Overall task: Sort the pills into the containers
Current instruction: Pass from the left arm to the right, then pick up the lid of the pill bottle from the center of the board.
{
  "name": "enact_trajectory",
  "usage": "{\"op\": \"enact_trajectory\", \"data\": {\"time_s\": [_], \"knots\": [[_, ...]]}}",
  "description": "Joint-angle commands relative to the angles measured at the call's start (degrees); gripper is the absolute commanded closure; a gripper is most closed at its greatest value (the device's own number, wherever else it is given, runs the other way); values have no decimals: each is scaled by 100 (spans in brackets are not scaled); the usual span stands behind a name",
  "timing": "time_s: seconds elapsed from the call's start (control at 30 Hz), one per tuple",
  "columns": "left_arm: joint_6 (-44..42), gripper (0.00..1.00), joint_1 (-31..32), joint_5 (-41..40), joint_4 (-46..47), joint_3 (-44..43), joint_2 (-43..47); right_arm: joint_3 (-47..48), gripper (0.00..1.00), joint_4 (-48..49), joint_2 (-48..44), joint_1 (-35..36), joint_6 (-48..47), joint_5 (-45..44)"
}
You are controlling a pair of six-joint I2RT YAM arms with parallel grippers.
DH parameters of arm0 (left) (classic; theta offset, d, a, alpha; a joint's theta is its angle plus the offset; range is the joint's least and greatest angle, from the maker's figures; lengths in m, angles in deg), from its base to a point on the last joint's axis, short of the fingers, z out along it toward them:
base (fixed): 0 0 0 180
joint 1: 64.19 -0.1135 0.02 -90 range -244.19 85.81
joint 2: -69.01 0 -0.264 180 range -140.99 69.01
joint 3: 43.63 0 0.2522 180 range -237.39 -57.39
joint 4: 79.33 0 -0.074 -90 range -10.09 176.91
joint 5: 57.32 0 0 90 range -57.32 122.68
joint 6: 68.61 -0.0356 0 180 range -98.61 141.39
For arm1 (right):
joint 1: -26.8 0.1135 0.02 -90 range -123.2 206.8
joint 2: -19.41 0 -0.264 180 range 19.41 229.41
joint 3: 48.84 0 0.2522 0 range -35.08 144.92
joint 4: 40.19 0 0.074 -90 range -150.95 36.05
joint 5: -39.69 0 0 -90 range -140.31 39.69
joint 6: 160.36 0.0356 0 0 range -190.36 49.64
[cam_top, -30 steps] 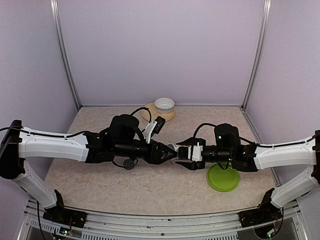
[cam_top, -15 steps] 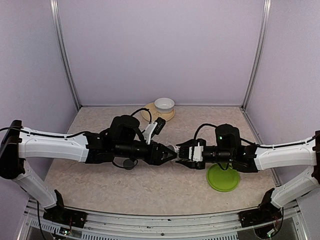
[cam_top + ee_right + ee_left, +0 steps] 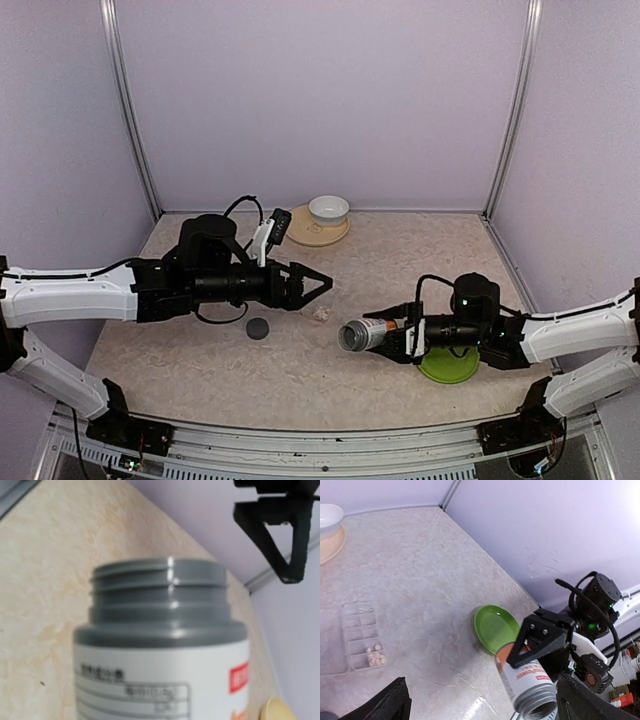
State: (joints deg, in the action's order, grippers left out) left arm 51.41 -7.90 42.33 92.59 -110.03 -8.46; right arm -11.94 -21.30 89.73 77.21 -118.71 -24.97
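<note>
R tool (image 3: 400,334) bottle (image 3: 362,335): label txt illegible

L gripper (image 3: 485,700) is standing wide open, its dark fingers (image 3: 390,705) showing only at btm L and btm R corners. Clear pill box (image 3: 362,630) is lying flat on the marbled surface (image 3: 420,570) at L. Whitish pills (image 3: 374,656) are sitting bunched in one near-end compt; something small is also showing in a far compt, too faint to tell. Green plate (image 3: 495,627) is resting near ctr. R gripper (image 3: 532,647) is clamping a bottle (image 3: 527,680) just in front of that plate, w/ its capless grey threaded mouth pointing toward btm of view and a white label w/ orange and red. White bowl (image 3: 327,517) is sitting on tan plate (image 3: 332,545) at top L.
</note>
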Motion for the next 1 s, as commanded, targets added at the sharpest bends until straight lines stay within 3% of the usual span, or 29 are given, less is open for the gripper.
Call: {"op": "enact_trajectory", "data": {"time_s": [0.0,0.37,0.57,0.8,0.97], "knots": [[92,1,-278,-607,-540,226,340,-212,65,902,-369,-102,-277,730],[43,1,-1396,-1042,-1151,1278,697,-512,63,534,-1996,-116,-318,1350],[2,1,-1856,-957,-1290,1508,661,-993,60,42,-2967,-111,-363,1072],[-22,1,-1929,-907,-1509,1393,108,-1057,60,-140,-3184,-138,-463,437],[-10,1,-1941,-760,-1418,1186,-325,-1057,60,-121,-3192,-283,-289,571]]}}
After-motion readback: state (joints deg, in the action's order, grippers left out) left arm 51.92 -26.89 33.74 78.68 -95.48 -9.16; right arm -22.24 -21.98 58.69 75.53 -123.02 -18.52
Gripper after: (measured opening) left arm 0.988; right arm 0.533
